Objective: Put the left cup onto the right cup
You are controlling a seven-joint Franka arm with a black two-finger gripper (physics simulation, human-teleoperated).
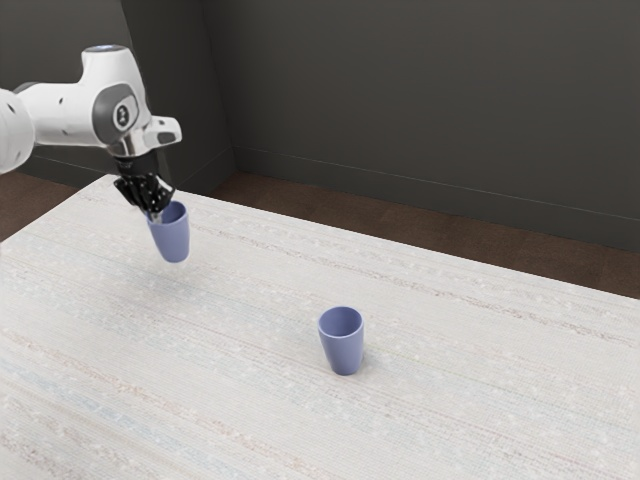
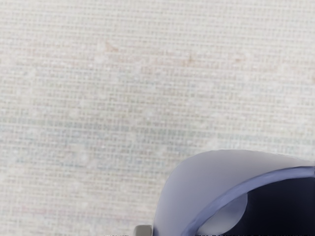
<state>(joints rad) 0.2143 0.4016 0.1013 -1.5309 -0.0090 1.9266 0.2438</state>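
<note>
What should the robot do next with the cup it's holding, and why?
Probably carry the held cup toward the exterior view's right until it hangs over the standing cup. The end effector grips it by its rim, and the two cups are far apart.

The surface (image 1: 480, 400) is pale with a faint woven grain. One blue cup (image 1: 341, 340) stands upright on it, well apart from the jaws, toward the exterior view's right.

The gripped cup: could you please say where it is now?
The gripped cup hangs from the hand at the exterior view's upper left, above the table, well left of the standing cup.
</note>
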